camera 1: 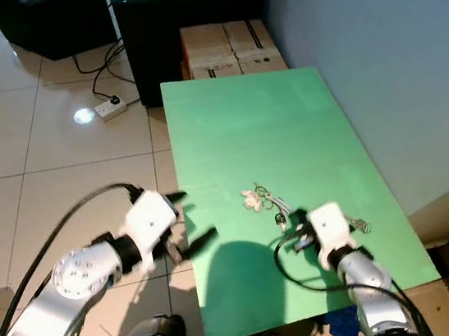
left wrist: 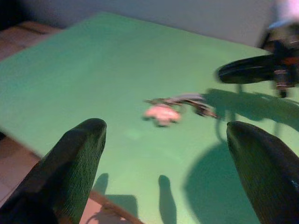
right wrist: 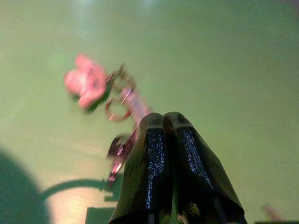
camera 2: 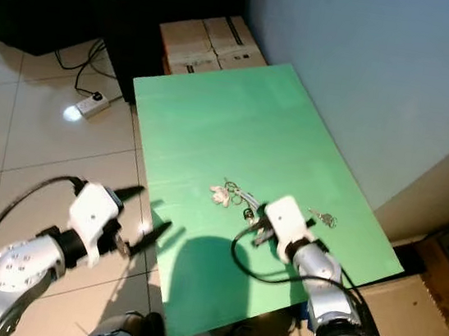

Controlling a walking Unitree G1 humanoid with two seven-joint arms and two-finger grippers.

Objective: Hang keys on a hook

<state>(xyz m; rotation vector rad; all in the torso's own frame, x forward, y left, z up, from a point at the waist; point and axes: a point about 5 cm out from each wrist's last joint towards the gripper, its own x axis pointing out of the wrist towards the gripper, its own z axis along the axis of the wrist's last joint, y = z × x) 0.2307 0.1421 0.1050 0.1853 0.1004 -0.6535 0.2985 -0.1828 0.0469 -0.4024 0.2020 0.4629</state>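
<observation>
A bunch of keys (camera 1: 274,203) with a pale pink charm (camera 1: 250,200) lies near the middle of the green table (camera 1: 255,122). My right gripper (camera 1: 290,225) is low over the table, shut, with its tips (right wrist: 163,119) at the key end of the bunch; I cannot tell whether it pinches anything. The charm (right wrist: 86,84) lies just beyond the tips. A second small metal bunch (camera 1: 359,225) lies behind the right wrist. My left gripper (camera 1: 193,220) hovers open at the table's left edge, pointing at the keys (left wrist: 180,100).
Cardboard boxes (camera 1: 232,45) and a dark cabinet (camera 1: 180,5) stand beyond the table's far end. A power strip (camera 1: 110,107) with cables lies on the tiled floor to the left. A grey wall (camera 1: 387,65) runs along the table's right side.
</observation>
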